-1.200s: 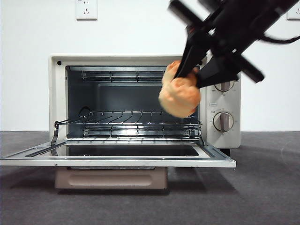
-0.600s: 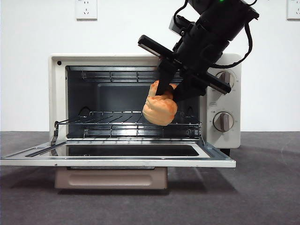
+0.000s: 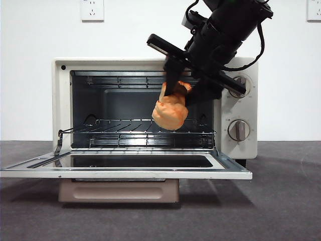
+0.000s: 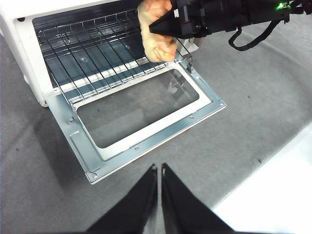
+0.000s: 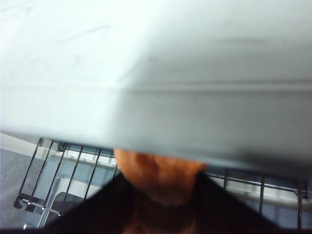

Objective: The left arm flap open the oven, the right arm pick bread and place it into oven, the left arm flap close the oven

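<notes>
The cream-white oven (image 3: 62, 100) stands with its door (image 3: 125, 168) flapped down flat. My right gripper (image 3: 181, 94) is opening around the golden-orange bread (image 3: 170, 111) but still has it between its fingers in the oven's mouth, above the right part of the wire rack (image 3: 125, 131). The bread also shows in the left wrist view (image 4: 155, 30) and in the right wrist view (image 5: 161, 178), just under the oven's top edge (image 5: 156, 97). My left gripper (image 4: 159, 168) is shut and empty, hanging back above the table in front of the open door (image 4: 141, 109).
Two round knobs (image 3: 238, 129) sit on the oven's right panel. The pinkish-beige handle (image 3: 118, 191) hangs below the open door. Dark grey table surface (image 3: 281, 201) lies around the oven; a white wall with a socket (image 3: 92, 10) is behind.
My right gripper has carried the bread leftward and down from the oven's right front into its opening, then lifted it slightly. The oven and door have not moved.
</notes>
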### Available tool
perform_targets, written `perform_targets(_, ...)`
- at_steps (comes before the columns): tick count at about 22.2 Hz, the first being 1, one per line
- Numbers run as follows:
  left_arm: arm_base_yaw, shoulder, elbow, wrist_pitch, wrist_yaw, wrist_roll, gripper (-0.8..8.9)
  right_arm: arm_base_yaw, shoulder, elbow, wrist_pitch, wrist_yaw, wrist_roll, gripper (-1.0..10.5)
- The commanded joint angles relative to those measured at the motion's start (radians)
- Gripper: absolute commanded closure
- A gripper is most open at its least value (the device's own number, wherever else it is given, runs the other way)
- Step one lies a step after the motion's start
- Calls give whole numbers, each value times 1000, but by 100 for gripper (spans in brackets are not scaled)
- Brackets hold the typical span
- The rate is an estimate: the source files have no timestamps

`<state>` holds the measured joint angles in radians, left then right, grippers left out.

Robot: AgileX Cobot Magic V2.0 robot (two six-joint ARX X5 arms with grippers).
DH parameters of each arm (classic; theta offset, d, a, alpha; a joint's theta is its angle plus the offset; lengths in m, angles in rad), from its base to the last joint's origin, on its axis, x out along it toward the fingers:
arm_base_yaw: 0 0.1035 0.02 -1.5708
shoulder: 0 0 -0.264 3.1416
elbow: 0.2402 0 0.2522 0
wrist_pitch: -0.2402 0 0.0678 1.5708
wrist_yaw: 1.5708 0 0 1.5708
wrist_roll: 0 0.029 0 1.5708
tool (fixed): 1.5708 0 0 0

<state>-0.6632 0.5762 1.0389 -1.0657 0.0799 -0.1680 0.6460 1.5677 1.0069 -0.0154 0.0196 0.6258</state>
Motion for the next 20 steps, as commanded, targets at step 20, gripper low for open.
perform_targets(20, -5, 109, 22, 11, 17, -58, 798, 98, -395, 22, -383, -130, -125, 452)
